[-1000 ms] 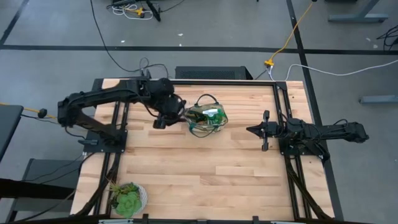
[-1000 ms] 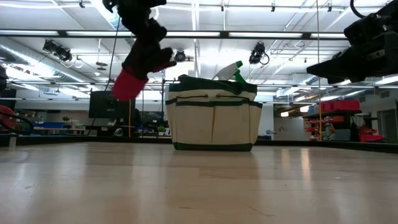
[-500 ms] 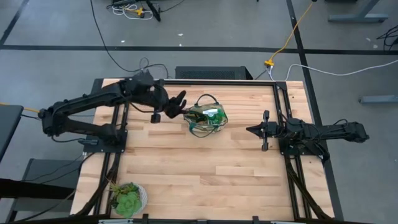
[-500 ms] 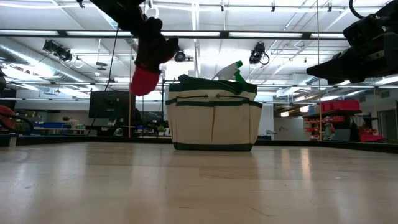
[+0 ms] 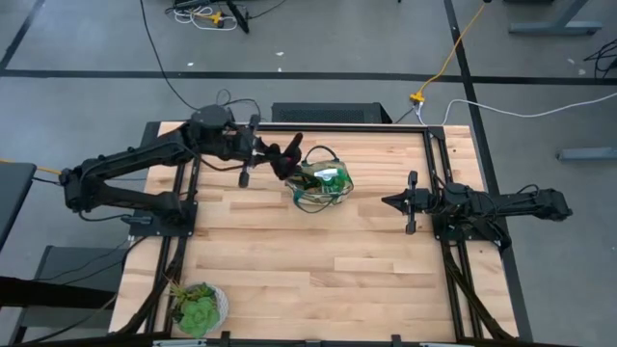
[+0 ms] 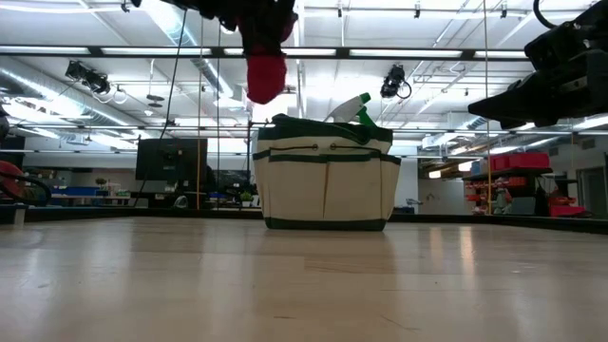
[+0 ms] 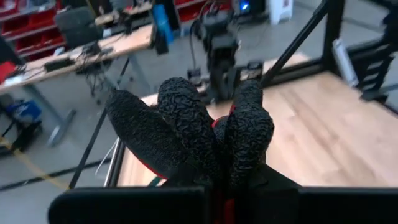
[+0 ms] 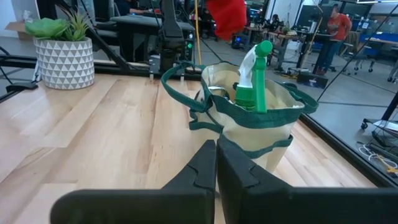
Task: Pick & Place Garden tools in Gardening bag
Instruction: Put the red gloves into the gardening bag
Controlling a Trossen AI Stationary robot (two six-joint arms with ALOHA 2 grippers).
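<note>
glove [image 6: 265,59]: red-and-black, hanging in the air at the gardening bag's left rim, over the far half of the worktop and left of its middle
change: a second ago it hung well to the left of the bag and lower; it has been carried up and toward the bag
meaning: the placing step looks nearly ready; a little more travel should put it over the opening for release
long axis: close to upright in the low view, red side of the fingers at the bottom, cuff up in the grip; from above it lies across the worktop, fingers toward the bag
left gripper [image 5: 262,157]: pinching the glove, claw pressed tight on the cuff end
gardening bag [image 6: 326,176]: upright, green spray bottle [image 8: 255,79] standing in it
right gripper [image 5: 389,201]: pressed together, holding nothing, waiting near the right edge
</note>
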